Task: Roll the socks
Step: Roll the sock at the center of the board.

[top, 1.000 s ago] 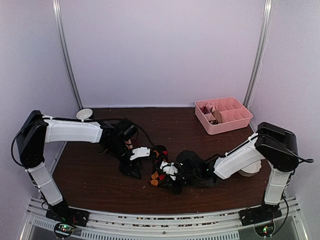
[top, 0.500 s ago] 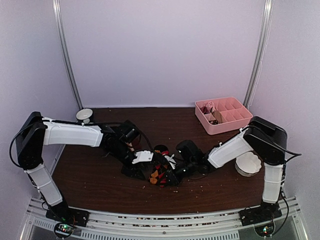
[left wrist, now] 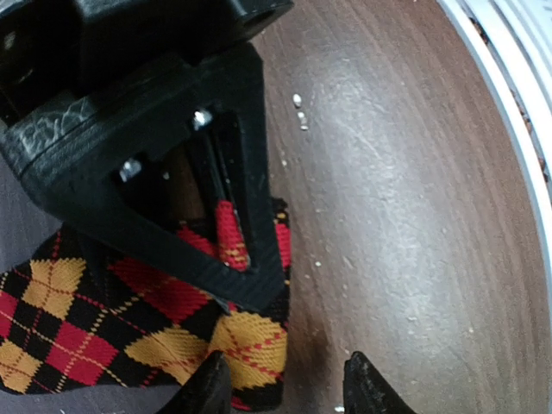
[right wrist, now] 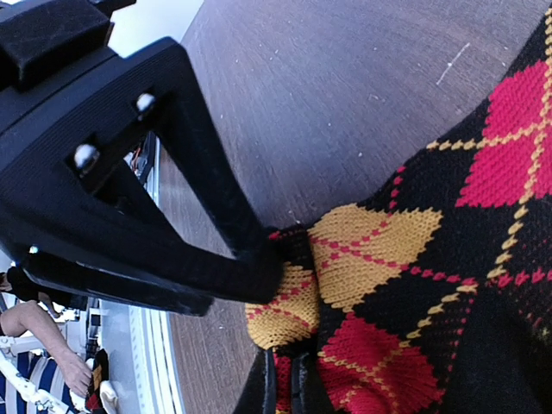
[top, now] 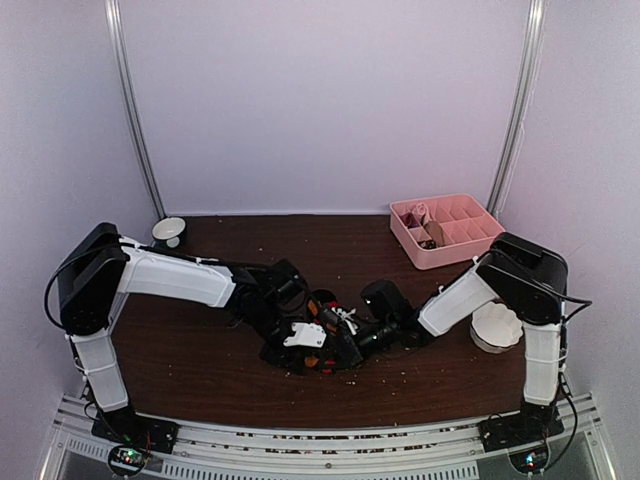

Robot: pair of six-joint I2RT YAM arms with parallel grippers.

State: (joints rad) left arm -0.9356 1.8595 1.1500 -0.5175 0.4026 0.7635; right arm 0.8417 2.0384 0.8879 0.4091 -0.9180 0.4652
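Observation:
A black sock with red and orange argyle diamonds (top: 316, 357) lies bunched on the brown table (top: 200, 350), between the two arms. My right gripper (right wrist: 285, 392) is shut on a fold of this argyle sock (right wrist: 405, 285); its thin fingertips pinch the fabric at the bottom of the right wrist view. My left gripper (left wrist: 289, 392) hovers at the argyle sock's (left wrist: 129, 328) corner. Its jaws stand apart, one tip over the fabric, the other over bare wood. Seen from above, the left gripper (top: 300, 340) and right gripper (top: 340, 328) nearly touch.
A pink divided tray (top: 480, 238) stands at the back right. A white bowl (top: 497, 327) sits beside the right arm, a small white cup (top: 168, 232) in the back left corner. The table's near edge rail (left wrist: 509, 95) runs close to the left gripper.
The left arm has reached further right and toward the near edge, onto the sock. The right arm has drawn in to the left, uncovering the white bowl. The left jaws have narrowed slightly.

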